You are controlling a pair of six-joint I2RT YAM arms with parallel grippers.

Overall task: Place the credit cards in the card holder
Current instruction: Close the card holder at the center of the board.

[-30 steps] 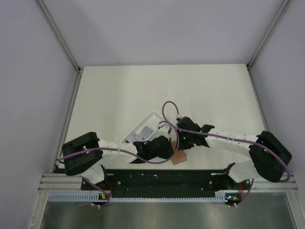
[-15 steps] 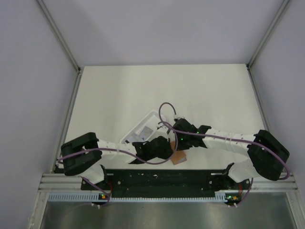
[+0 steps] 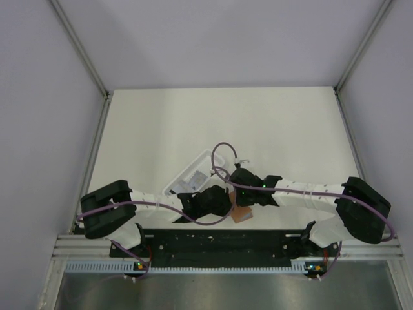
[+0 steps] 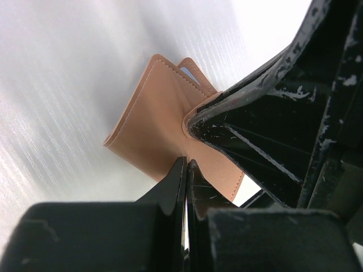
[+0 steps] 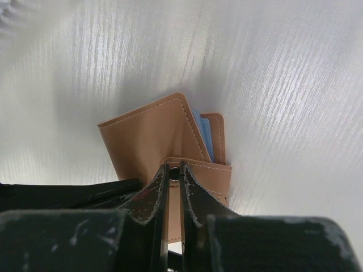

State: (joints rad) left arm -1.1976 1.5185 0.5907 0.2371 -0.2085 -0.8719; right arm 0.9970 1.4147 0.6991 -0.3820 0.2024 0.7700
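Both my jaws pinch the wallet (image 5: 147,136); the right's thin hold on its 6 o'clock flap (image 5: 199,173) may slip.

The left arm (image 3: 155,201) and right arm (image 3: 303,194) are built of slim white links joined by bulky black joint housings (image 3: 106,208). A purple cable (image 3: 219,152) runs along each arm and bulges out in loops. Small green lights (image 3: 265,186) glow on the black wrist blocks. Both arms share a black base plate (image 3: 226,240), with a pale toothed rail (image 3: 193,266) beside it. The left pincer (image 4: 185,170) and right pincer (image 5: 173,173) have black, tapering fingers (image 5: 195,209), scuffed with pale scratches and nicks.
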